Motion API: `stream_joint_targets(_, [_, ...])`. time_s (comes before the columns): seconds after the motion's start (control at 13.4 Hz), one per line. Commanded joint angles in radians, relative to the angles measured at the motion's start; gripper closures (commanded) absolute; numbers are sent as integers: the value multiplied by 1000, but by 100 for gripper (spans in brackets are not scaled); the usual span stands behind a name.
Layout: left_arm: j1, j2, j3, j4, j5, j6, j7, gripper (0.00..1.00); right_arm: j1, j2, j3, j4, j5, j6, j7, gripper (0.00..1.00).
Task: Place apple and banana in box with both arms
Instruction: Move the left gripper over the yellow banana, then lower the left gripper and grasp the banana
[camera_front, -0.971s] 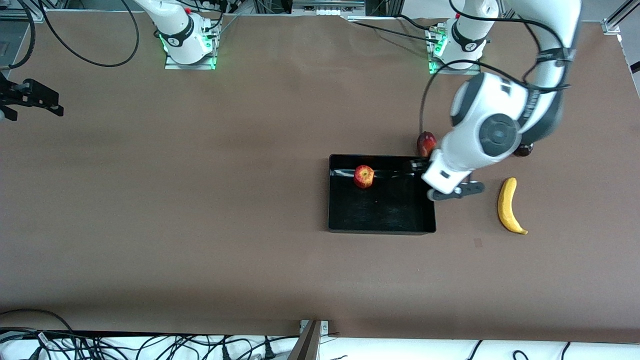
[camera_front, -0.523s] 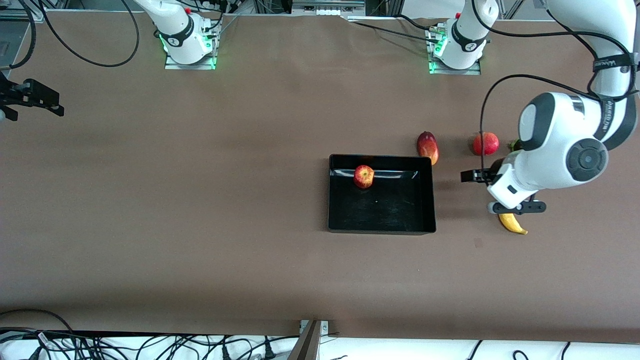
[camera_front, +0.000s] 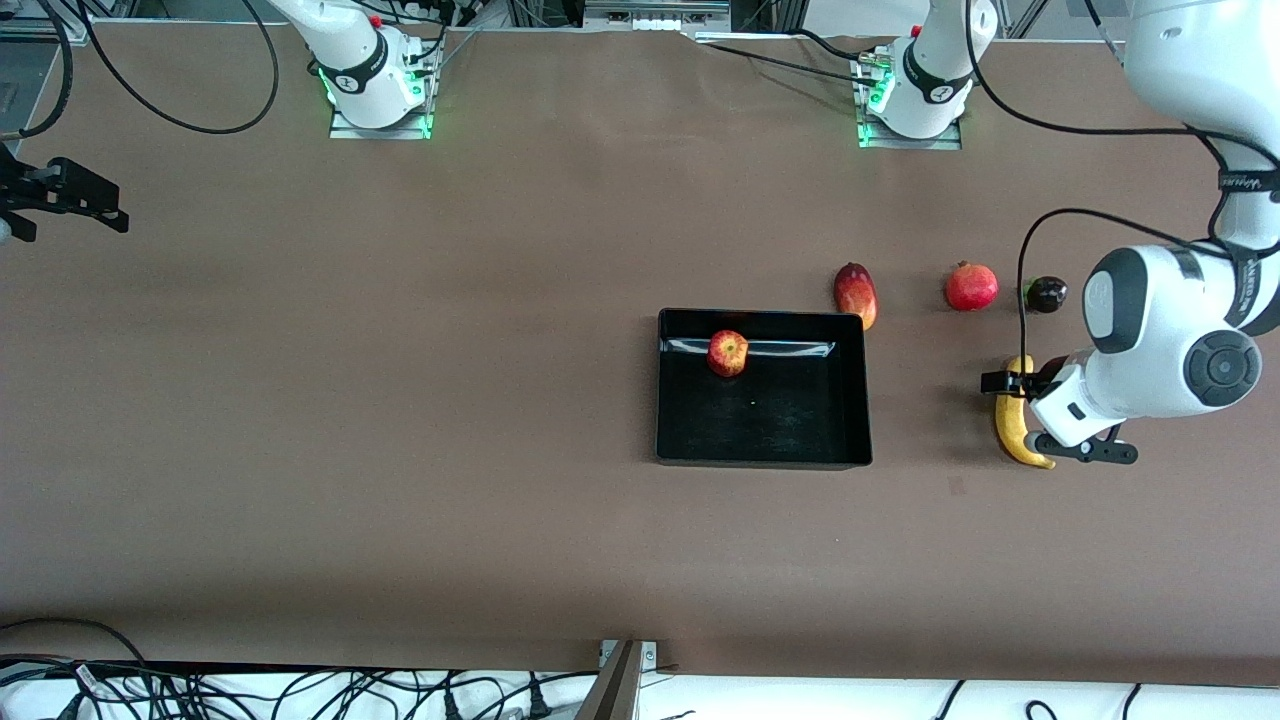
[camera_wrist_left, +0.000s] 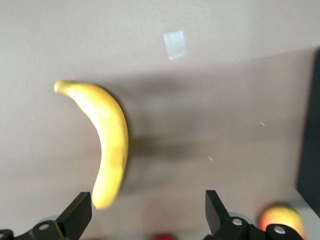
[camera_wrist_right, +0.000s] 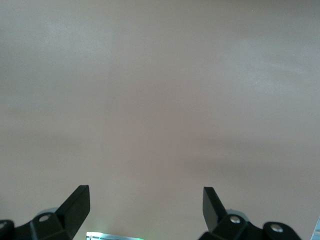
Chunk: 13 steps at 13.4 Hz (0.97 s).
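The worktop (camera_front: 400, 400) is covered in a matt brown sheet, smooth and paper-like, with a small pale square of tape (camera_wrist_left: 175, 45) stuck flat on it. The box (camera_front: 764, 455) looks like black plastic, its inner walls glossy enough to catch streaks of light, and the apple (camera_front: 728, 353) in it has a faintly shiny red skin. The banana (camera_wrist_left: 107, 140) has smooth, dull yellow peel, and the arms (camera_front: 1160, 340) are glossy white with matt grey caps.
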Motion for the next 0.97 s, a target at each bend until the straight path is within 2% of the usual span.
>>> stream_joint_targets(0.0, [13,52,-9,-2,55,84,44,0,-10,-3,11,9,15,-11,5,0])
stream_joint_targets(0.15, [38,69,-11,-29,114,136,47,0,-8,-3,16,9,17,-11,5,0])
stream_joint_targets(0.45, [59,104,-11,-68,117,229,54,0,-7,-3,16,9,17,-11,5,0])
stream_joint_targets(0.9, [81,144,-11,-83,115,287,54,0,-7,-3,17,9,17,-11,5,0])
